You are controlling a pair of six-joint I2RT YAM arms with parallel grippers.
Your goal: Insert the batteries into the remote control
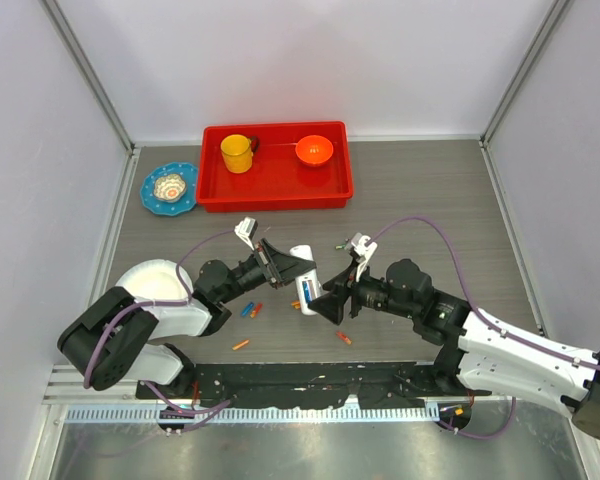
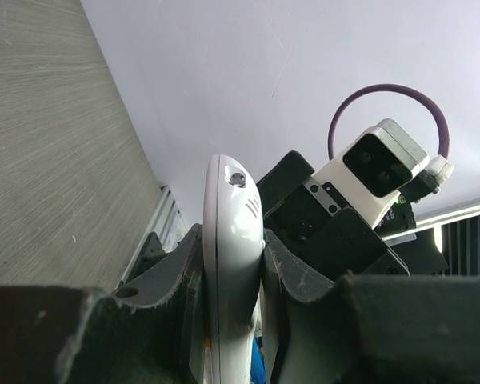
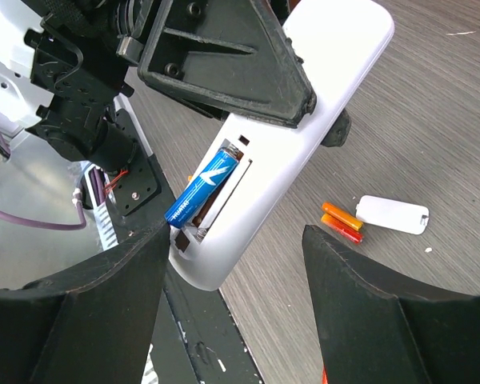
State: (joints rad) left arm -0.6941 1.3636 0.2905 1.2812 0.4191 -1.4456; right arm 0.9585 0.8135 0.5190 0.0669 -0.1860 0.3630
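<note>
My left gripper point(image 1: 292, 268) is shut on the white remote control point(image 1: 302, 257) and holds it above the table, its open battery bay facing my right gripper. In the left wrist view the remote point(image 2: 232, 240) is clamped edge-on between both fingers. In the right wrist view a blue battery point(image 3: 204, 188) lies tilted in the bay of the remote point(image 3: 304, 136). My right gripper point(image 1: 332, 300) is open and empty, its jaws on either side of the remote's lower end. The white cover piece point(image 3: 392, 214) lies on the table beside two orange-red batteries point(image 3: 342, 222).
Loose batteries lie on the table point(image 1: 250, 309), point(image 1: 241, 344), point(image 1: 344, 338). A red tray point(image 1: 212, 170) at the back holds a yellow cup point(image 1: 237, 153) and an orange bowl point(image 1: 314, 150). A blue plate point(image 1: 169, 188) and a white plate point(image 1: 152, 276) sit at the left.
</note>
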